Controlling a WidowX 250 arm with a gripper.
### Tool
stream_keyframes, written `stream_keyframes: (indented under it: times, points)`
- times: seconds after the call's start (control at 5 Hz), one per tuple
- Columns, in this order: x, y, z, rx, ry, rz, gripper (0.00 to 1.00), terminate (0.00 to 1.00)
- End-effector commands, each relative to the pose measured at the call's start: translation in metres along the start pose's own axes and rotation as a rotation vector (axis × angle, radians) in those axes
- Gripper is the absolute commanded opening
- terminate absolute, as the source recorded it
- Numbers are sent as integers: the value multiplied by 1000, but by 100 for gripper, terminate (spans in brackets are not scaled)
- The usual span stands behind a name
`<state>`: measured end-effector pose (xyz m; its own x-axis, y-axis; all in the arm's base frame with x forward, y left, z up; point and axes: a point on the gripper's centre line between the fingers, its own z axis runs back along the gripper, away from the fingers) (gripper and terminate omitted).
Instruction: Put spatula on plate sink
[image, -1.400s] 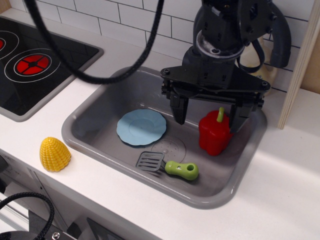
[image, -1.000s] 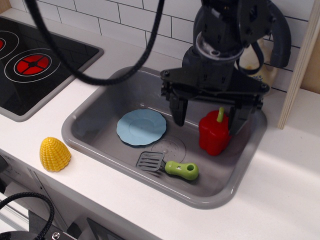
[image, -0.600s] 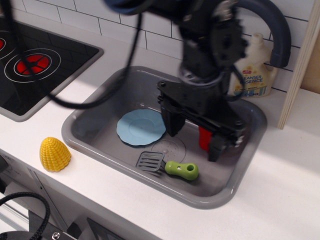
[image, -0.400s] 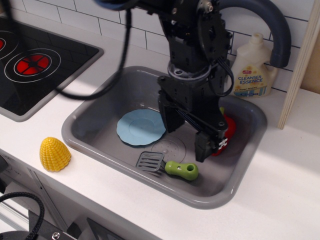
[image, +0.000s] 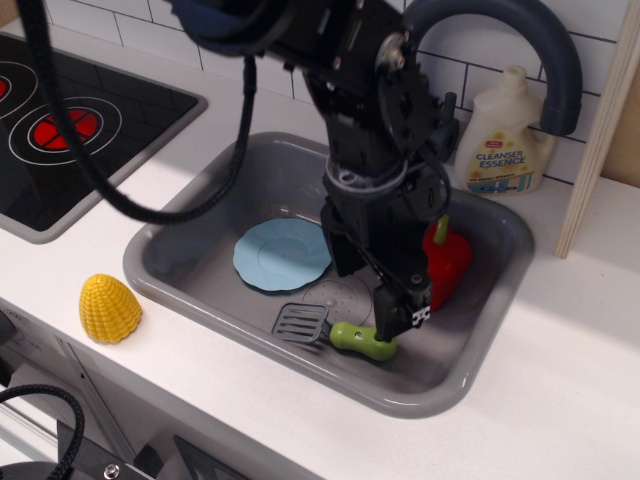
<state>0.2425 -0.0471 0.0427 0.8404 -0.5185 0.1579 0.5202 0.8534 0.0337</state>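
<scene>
The spatula (image: 345, 337) lies on the sink floor near the front wall, its dark slotted blade (image: 300, 322) pointing left and its lime-green handle to the right. The light-blue plate (image: 282, 254) lies flat in the sink's (image: 150, 270) left half, apart from the spatula. My gripper (image: 368, 288) is open and empty, still well above the spatula handle. One finger (image: 345, 255) stands near the plate's right rim; the other finger (image: 393, 315) covers the right end of the handle.
A red toy pepper (image: 447, 262) stands in the sink right of my gripper. A soap bottle (image: 500, 135) and dark arched faucet (image: 545, 45) are behind. A yellow corn toy (image: 110, 308) sits on the counter at front left, a stove (image: 60, 130) at far left.
My gripper has turned about its axis, moved from above the pepper toward the front of the sink, and come down over the spatula handle. The spatula, plate and pepper have not moved.
</scene>
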Motion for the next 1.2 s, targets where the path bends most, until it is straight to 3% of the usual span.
stream_keyframes:
  times: [0.0, 0.6, 1.0]
  points:
    - [-9, 13, -16, 30, -15, -27, 100, 0]
    - [-4, 16, -41, 11, -65, -137, 100, 0]
    - [-1, 12, -53, 10, -56, -190, 100, 0]
